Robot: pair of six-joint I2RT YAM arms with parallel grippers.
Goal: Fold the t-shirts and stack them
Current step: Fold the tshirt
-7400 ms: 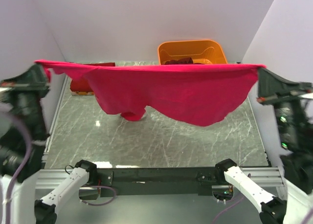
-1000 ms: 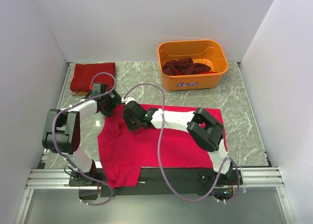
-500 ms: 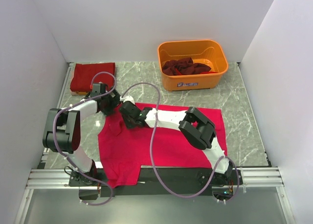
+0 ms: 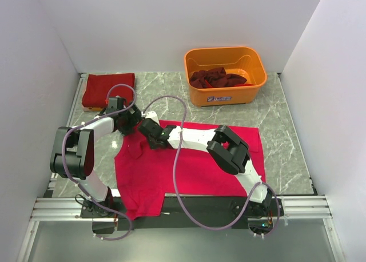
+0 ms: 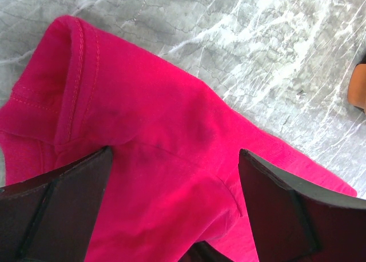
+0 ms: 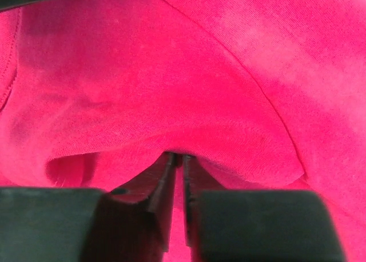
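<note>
We count bare worktop [image 4: 289, 130] right of the pink shirt [image 4: 148, 176], passable. Obstacles: orange tub [image 4: 224, 97] far centre, folded red shirt [image 4: 107, 89] far left, left arm [image 4: 94, 127] and right arm [image 4: 197, 139] meeting at the pink shirt's far-left corner.

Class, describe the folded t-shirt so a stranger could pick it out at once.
Start at the marble table and go to its far left corner, left of the orange tub. There lies the folded t-shirt, a neat scarlet rectangle; the pink-red shirt is spread flat, and the maroon ones are crumpled in the tub.
</note>
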